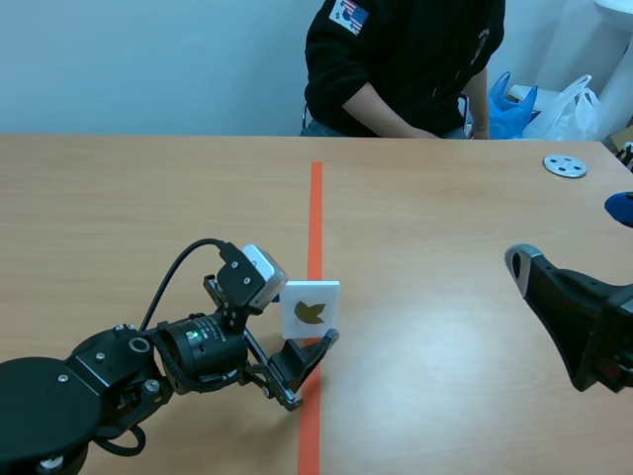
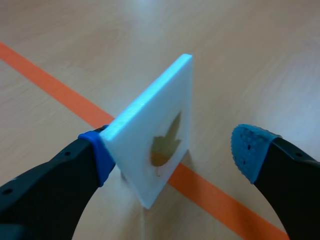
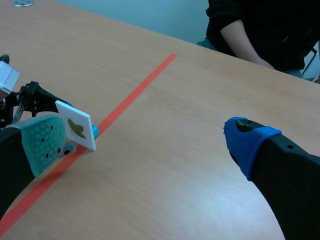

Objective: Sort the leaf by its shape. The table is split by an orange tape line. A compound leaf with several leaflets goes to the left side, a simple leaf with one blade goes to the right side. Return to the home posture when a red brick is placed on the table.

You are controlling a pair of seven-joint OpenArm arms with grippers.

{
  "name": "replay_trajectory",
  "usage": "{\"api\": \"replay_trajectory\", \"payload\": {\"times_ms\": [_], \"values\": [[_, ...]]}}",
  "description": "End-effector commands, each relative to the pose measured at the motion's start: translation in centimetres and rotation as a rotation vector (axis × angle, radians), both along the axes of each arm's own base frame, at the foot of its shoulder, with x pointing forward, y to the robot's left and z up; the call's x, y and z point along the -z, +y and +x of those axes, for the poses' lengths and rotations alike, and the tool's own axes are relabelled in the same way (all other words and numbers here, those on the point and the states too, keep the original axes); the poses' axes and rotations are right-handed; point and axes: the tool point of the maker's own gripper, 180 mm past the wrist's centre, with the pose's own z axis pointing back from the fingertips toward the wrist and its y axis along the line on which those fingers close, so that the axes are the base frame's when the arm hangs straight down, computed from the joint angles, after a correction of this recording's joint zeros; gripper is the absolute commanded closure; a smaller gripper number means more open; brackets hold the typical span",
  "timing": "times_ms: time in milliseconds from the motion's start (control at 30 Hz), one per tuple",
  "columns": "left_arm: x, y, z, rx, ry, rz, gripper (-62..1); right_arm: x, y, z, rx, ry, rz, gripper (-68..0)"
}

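Scene camera faces 12 o'clock across the tabletop [image 1: 445,297]; left wrist camera hugs the leaf card [image 2: 145,135], right wrist sees it from afar.

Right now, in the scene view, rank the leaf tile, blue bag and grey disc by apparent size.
Leaf tile and blue bag: about alike, bag farther and partly hidden, so unranked.
Grey disc: smallest.
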Motion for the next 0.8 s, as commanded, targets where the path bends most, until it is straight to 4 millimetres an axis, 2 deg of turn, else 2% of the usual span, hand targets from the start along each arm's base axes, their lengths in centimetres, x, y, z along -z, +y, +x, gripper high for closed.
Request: {"api": "replay_trajectory", "payload": {"times_ms": [0, 100, 233, 400, 500, 667, 767], "values": [[-1.2, -1.0, 0.3, 0.019, -0.027, -0.034, -42.0, -1.2, 0.2, 0.1, -0.006, -0.037, 0.016, -67.9], [-1.1, -1.6, -0.1, 0.03, -0.027, -0.035, -31.8, -1.2, 0.2, 0.1, -0.006, -0.039, 0.017, -67.9], [-1.1, -1.7, -0.1, 0.025, -0.035, -0.028, -13.0, -1.2, 0.2, 0.1, -0.006, -0.04, 0.017, -67.9], [-1.3, -1.6, 0.2, 0.005, -0.039, -0.042, -11.4, -1.2, 0.2, 0.1, -0.006, -0.04, 0.017, -67.9], [-1.5, -1.5, 0.1, 0.0, -0.041, -0.061, -7.2, -1.3, 0.2, 0.1, -0.006, -0.041, 0.018, -67.9], [-1.7, -1.6, -0.9, 0.004, -0.04, -0.079, -7.1, -1.3, 0.2, 0.1, -0.006, -0.041, 0.018, -67.9], [-2.6, -1.8, -1.8, 0.011, -0.052, -0.102, -7.0, -1.3, 0.2, 0.1, -0.006, -0.04, 0.018, -67.9]]}}
